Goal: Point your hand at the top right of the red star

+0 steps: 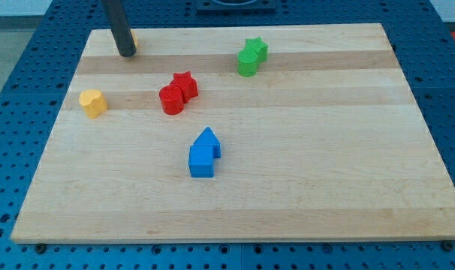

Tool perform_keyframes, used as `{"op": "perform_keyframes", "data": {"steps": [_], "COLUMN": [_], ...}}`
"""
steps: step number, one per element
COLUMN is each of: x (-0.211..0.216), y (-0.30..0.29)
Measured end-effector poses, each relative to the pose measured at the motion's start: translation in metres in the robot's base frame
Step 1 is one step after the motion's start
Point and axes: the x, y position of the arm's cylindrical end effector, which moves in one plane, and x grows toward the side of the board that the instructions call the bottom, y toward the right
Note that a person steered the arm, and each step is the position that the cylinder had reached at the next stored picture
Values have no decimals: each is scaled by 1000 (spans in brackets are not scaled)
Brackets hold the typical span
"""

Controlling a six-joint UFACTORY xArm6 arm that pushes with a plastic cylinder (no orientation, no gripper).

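The wooden board (287, 187) shows pale, smooth, matt grain in strips; the red star (185, 85) looks like smooth painted plastic or wood.

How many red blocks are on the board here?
2: the red star left of centre, and a red cylinder touching its lower-left side. Nothing seems to hide another red one.

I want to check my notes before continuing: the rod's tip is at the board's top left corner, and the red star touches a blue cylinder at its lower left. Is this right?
One detail is wrong. The cylinder touching the red star at its lower left is red, not blue, as the camera view shows. My tip is indeed near the board's top left corner.
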Motion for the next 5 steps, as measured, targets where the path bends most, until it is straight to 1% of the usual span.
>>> {"op": "perform_keyframes", "data": {"steps": [1,2,3,4,5], "x": [2,28,65,90,97], "y": [6,45,96,148,205]}}
